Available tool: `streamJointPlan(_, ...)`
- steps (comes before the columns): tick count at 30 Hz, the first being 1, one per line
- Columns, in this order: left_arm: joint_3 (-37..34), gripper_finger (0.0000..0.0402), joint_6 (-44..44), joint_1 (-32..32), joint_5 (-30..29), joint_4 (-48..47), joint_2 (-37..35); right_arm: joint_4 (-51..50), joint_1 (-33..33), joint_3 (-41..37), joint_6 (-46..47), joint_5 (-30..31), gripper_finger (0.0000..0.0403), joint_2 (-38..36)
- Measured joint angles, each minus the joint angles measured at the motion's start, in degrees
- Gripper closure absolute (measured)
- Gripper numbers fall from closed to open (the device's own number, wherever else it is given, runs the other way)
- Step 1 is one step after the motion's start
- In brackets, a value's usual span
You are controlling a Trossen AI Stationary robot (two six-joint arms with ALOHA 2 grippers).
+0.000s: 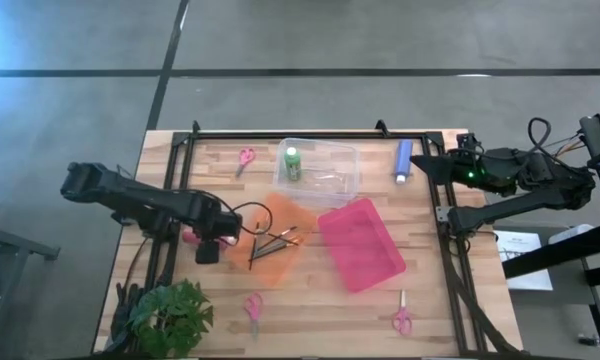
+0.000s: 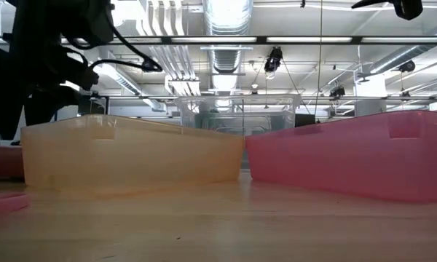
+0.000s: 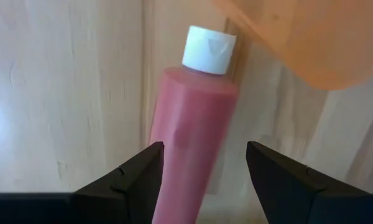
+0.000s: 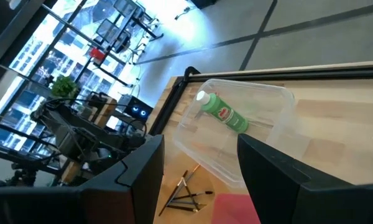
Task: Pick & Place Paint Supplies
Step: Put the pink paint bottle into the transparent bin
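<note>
The left gripper is seen lowered near the table's left edge, its fingers spread to either side of the pink-red paint bottle, which lies flat on the wood just beside the orange tray; no squeeze on the bottle is visible. Several paintbrushes are gathered inside the orange tray. The green paint bottle is held in the clear tub toward the far edge, and the blue paint bottle is laid near the far right corner. The right gripper is parked above that corner, fingers apart and empty.
</note>
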Motion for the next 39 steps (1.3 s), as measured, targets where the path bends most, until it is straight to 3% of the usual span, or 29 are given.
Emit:
streamJointPlan(12,-1.38,0.0162,-1.40,1.20,-2.69,3.87,7.39,0.01,0.00,0.00,0.04,-0.03,0.0206,-0.80)
streamJointPlan(18,-1.56,0.0162,-5.91,7.38,-2.68,3.66,7.22,-0.04,0.00,-0.02,0.04,-0.05,0.0206,-1.03)
streamJointPlan(27,-1.77,0.0162,-5.91,17.28,-2.11,6.29,7.02,-0.04,0.00,0.00,0.06,-0.05,0.0206,-1.03)
streamJointPlan(39,-4.20,0.0162,-7.04,19.94,-2.11,12.35,6.92,0.02,0.00,0.00,0.09,-0.05,0.0206,-1.01)
